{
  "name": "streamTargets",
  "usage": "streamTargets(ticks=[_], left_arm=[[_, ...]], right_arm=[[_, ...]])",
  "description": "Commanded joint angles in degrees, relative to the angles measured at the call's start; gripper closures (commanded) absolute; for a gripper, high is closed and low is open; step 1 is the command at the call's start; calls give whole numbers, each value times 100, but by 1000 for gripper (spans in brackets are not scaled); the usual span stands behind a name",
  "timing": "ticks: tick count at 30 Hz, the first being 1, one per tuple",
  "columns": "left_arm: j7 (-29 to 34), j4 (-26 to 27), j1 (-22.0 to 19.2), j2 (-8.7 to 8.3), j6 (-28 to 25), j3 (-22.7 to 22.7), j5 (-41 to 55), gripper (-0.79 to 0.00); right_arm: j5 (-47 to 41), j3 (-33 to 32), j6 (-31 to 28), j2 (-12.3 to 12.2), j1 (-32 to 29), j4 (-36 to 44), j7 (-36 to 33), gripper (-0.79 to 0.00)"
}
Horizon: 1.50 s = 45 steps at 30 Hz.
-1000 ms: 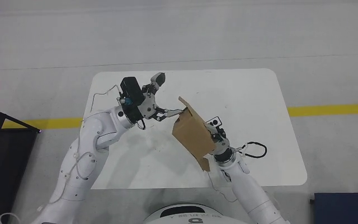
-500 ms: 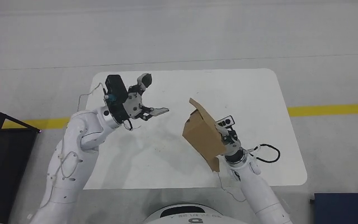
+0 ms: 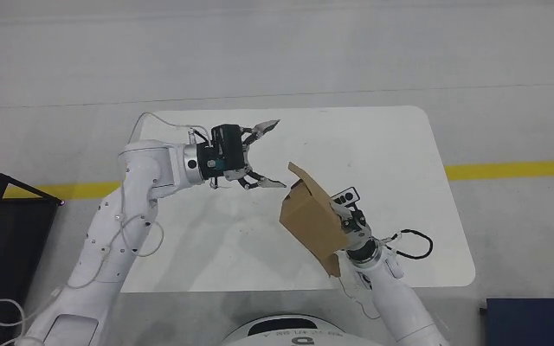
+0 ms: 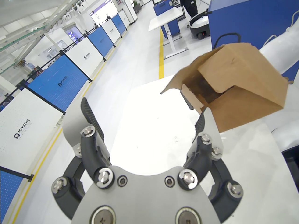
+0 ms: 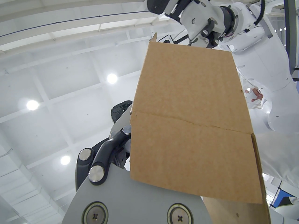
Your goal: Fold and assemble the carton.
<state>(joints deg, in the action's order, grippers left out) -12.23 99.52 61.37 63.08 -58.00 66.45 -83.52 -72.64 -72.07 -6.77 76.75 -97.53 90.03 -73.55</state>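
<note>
Carton tilted, one end's flaps part-open, right of centre in top view, over desk. We see right gripper clamped on its lower-right edge; left gripper spread wide, empty, up-left of carton, apart.

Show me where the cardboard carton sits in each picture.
Top view: carton tilted over the table, held by the right end effector.
Left wrist view: carton beyond the open left end effector, open end toward it.
Right wrist view: carton close up, with the left arm behind it.
Shared landmark: the left arm with its end effector, opposite the carton.
</note>
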Motion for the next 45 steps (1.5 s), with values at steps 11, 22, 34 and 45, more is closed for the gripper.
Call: streamTargets(ticks=[11,22,34,45], left_arm=[[-559,-350,-526,-141,0,-775,-365,-403],[-794,-161,-376,-306,62,-618,-430,-388],[-906,-225,-206,-353,241,-489,-457,-345],[-976,-327,-118,-386,446,-268,-241,-785]], right_arm=[[-283,175,121,41,109,-180,226,0],[-491,300,200,89,358,-455,357,0],[-583,347,240,119,471,-533,363,0],[-682,352,274,138,478,-531,380,0]])
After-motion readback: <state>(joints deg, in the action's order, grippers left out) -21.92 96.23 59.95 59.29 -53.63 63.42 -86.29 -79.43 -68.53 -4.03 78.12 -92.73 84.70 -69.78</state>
